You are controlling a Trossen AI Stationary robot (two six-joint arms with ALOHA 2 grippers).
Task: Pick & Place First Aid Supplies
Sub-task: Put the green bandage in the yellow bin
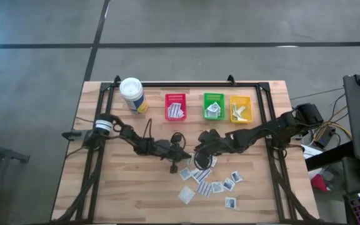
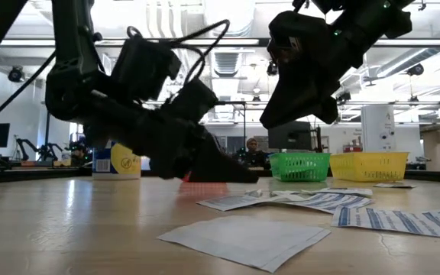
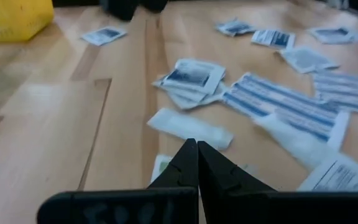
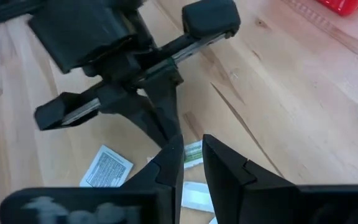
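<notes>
- Right wrist view puts you closest: your right claw (image 4: 192,163) hangs tip-down over the wood with a narrow gap between its fingers, and nothing can be seen pinched between them. Just under and past its tips lie a green-edged packet (image 4: 193,153) and a printed packet (image 4: 106,167), so it looks set to nip one.
- Straight beyond those tips sits your left claw (image 4: 168,129), fingers pressed together with the tips down by the same packets. You could judge it is pinning or nudging a packet so the right claw can get an edge, though actual contact is hard to confirm.
- Left wrist view, looking forward from the closed left claw (image 3: 197,151): a long white packet (image 3: 190,126) lies just ahead, then a stack of blue-printed packets (image 3: 192,76), with more scattered farther on.
- High view shows both claws meeting mid-table, the loose packets (image 1: 212,181) spread just beside them on the side away from the bins.
- Farthest from the claws, along the table's far edge: the red bin (image 1: 175,107), green bin (image 1: 214,105) and yellow bin (image 1: 240,108), each already holding some packets, and a white canister (image 1: 132,95) beside the red one. Most packets are not yet sorted.
</notes>
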